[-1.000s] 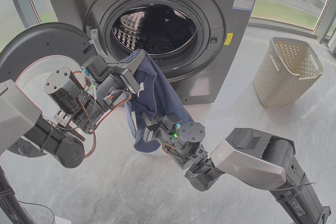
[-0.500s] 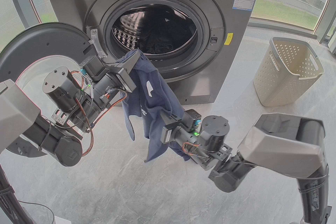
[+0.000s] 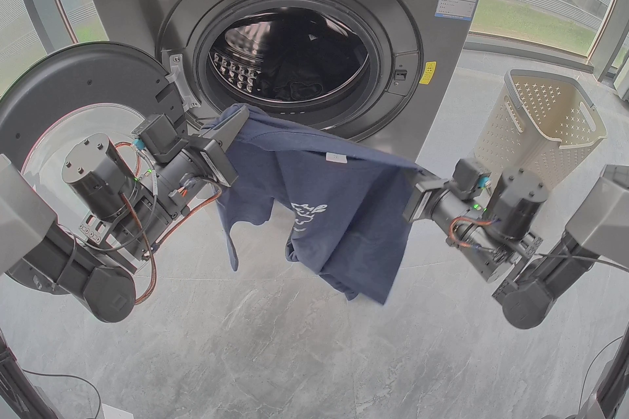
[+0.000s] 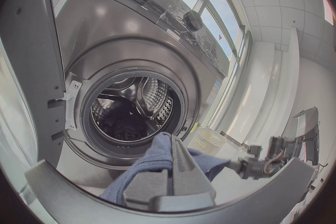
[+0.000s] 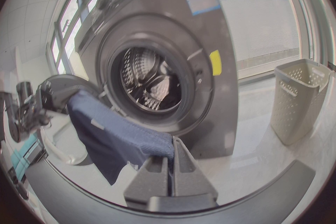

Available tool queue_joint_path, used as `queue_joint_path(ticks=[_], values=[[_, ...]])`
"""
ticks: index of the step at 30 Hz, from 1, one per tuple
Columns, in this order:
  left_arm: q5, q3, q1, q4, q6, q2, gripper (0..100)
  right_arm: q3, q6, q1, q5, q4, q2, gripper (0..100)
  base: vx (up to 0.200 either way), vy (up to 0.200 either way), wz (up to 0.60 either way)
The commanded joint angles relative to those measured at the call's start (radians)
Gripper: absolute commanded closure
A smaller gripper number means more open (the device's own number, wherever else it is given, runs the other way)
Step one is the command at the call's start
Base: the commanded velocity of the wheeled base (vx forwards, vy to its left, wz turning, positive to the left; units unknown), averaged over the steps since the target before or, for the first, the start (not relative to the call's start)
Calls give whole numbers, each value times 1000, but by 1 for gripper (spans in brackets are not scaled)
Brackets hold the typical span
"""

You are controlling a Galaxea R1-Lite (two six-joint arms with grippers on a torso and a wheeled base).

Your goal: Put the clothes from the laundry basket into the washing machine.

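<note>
A navy blue T-shirt (image 3: 327, 198) hangs stretched between my two grippers in front of the washing machine (image 3: 288, 14). My left gripper (image 3: 230, 124) is shut on one end of it, just below the drum opening (image 3: 288, 63). My right gripper (image 3: 417, 190) is shut on the other end, to the right. The shirt's middle sags toward the floor. Dark clothes (image 3: 301, 70) lie inside the drum. In the left wrist view the shirt (image 4: 157, 158) bunches at the fingers; in the right wrist view it (image 5: 115, 133) spreads away toward the left arm.
The washer door (image 3: 78, 86) stands swung open at the left, behind my left arm. A cream laundry basket (image 3: 540, 132) stands on the floor to the right of the machine, just behind my right arm. Grey tiled floor lies open below the shirt.
My right gripper has swung far to the right and upward with the shirt's edge, pulling the hanging shirt out wide. My left gripper has shifted slightly to the left, still holding its end.
</note>
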State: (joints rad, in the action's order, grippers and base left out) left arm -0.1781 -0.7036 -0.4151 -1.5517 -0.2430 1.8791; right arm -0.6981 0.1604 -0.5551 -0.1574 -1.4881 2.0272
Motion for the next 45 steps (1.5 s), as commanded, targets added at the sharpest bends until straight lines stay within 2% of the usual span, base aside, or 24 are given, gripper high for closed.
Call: queue_joint_path(ticks=[1, 14, 19, 33, 38, 42, 45], values=[[3, 41, -4, -2, 5, -55, 100, -41, 10, 41, -7, -3, -113, 100, 0, 0, 0], [6, 47, -13, 1, 8, -153, 100, -164, 11, 35, -11, -4, -209, 100, 0, 0, 0], [11, 29, -11, 5, 7, -178, 100, -207, 10, 34, -60, 0, -213, 100, 0, 0, 0], [14, 29, -14, 15, 8, -169, 100, -201, 13, 21, -62, -3, -208, 100, 0, 0, 0], [14, 36, -59, 15, 8, -164, 100, -184, 16, -6, -62, -3, -205, 100, 0, 0, 0], [17, 27, -160, 19, 4, -149, 100, -161, 27, -69, -63, 9, -183, 100, 0, 0, 0], [19, 6, -192, 32, 4, -121, 100, -169, 27, -105, -63, 9, -127, 100, 0, 0, 0]])
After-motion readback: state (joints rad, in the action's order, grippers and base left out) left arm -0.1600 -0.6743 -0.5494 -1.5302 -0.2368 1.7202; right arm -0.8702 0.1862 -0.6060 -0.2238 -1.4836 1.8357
